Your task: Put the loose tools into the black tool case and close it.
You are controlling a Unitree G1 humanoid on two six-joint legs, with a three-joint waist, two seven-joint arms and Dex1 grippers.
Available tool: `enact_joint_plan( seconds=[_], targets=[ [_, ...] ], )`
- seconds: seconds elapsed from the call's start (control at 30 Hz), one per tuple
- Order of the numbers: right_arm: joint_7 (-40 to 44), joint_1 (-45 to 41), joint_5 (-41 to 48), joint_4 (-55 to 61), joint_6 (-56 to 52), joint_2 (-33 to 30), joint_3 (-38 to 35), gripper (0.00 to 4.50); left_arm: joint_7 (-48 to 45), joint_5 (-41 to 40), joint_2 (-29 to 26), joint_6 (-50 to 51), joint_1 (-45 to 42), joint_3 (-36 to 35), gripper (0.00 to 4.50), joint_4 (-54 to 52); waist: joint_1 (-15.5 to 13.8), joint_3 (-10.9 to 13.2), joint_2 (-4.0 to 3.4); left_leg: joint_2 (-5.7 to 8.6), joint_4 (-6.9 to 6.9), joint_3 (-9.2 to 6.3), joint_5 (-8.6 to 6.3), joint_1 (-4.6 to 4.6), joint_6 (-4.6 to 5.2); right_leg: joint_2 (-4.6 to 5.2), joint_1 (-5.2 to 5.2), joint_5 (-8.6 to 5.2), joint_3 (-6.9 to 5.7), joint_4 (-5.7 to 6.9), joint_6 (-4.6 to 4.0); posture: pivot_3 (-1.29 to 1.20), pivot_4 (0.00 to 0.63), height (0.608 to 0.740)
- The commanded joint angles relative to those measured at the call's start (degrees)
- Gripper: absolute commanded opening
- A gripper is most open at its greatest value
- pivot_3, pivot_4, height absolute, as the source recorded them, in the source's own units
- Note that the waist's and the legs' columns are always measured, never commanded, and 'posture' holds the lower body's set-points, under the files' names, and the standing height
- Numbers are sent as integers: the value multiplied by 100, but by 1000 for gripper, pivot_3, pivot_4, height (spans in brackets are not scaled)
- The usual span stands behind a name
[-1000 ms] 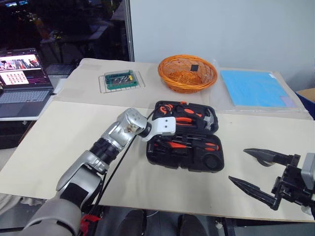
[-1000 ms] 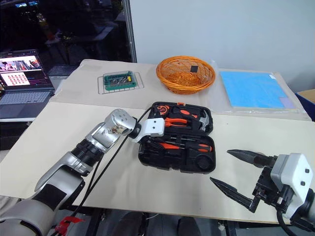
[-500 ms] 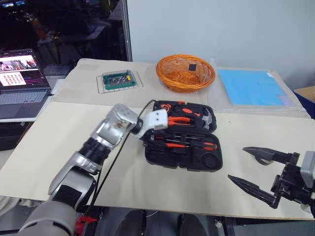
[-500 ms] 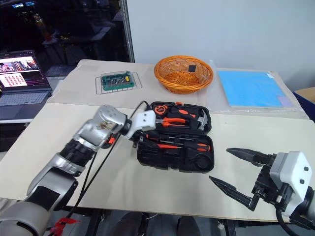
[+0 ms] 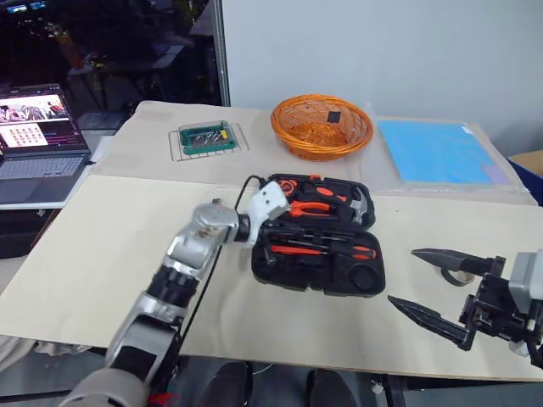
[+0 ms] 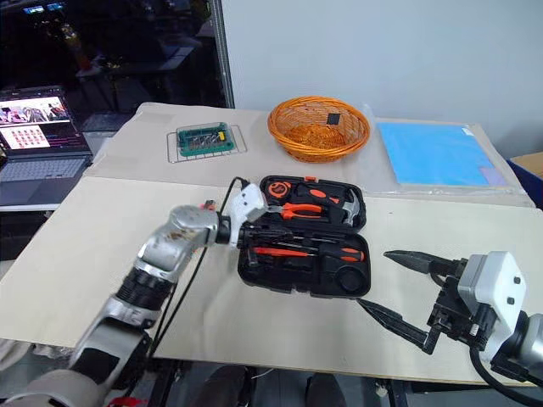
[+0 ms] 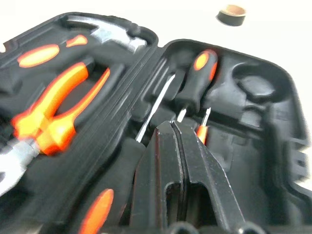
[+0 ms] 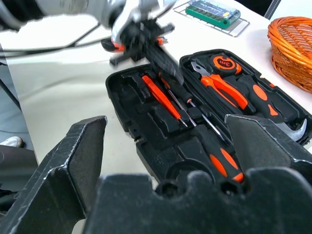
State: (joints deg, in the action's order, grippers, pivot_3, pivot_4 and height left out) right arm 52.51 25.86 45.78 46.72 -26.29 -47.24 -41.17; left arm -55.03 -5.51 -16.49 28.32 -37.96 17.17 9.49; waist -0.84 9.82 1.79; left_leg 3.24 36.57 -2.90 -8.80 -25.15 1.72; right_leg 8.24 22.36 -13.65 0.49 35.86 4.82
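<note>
Left gripper [image 7: 179,127] is hanging over the open black tool case [image 5: 321,242] with fingers pressed together, gripping nothing; screwdrivers [image 7: 195,87] are lying in recesses just beyond its tips. Right gripper [image 5: 441,288] is hovering spread wide and empty, well to the case's side (tape roll [image 7: 231,14] sitting on the table past the case).

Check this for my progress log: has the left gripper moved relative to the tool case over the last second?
Yes. The left gripper has risen a little over the open black tool case, shut beside the screwdrivers.
</note>
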Motion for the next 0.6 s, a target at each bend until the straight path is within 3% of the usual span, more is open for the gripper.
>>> enact_joint_plan(
  seconds=[0.03, 0.3, 0.5, 0.6],
  targets=[
    [28, 74, 52, 146, 53, 10, -222, 4500, 7, 153, -223, -320, 263, 169, 27, -475, -4, 0, -1, 0, 0, -1, 0, 0, 0, -1, 0, 0, -1, 2, -1, 0, 150, 740],
    [45, 141, 57, 125, 96, 18, -242, 4500, -101, 222, -650, -502, 639, 327, 27, -665, -5, -9, -14, -1, 0, 1, -15, 9, -25, 4, -10, 0, -1, -1, 1, 0, 150, 740],
    [85, 163, 26, 87, 127, 29, -241, 4500, -75, -445, -430, -210, 523, -176, 27, -802, 7, -13, -21, -5, 0, 1, -15, 12, -25, 3, -9, 0, -2, 1, 0, 0, 150, 740],
    [98, 128, 11, 56, 136, 22, -217, 4500, 120, -369, -340, -105, 348, -179, 27, -552, -2, -12, -20, -2, 0, 2, -15, 11, -24, 4, -10, 0, -1, -1, 2, 0, 150, 740]
  ],
)
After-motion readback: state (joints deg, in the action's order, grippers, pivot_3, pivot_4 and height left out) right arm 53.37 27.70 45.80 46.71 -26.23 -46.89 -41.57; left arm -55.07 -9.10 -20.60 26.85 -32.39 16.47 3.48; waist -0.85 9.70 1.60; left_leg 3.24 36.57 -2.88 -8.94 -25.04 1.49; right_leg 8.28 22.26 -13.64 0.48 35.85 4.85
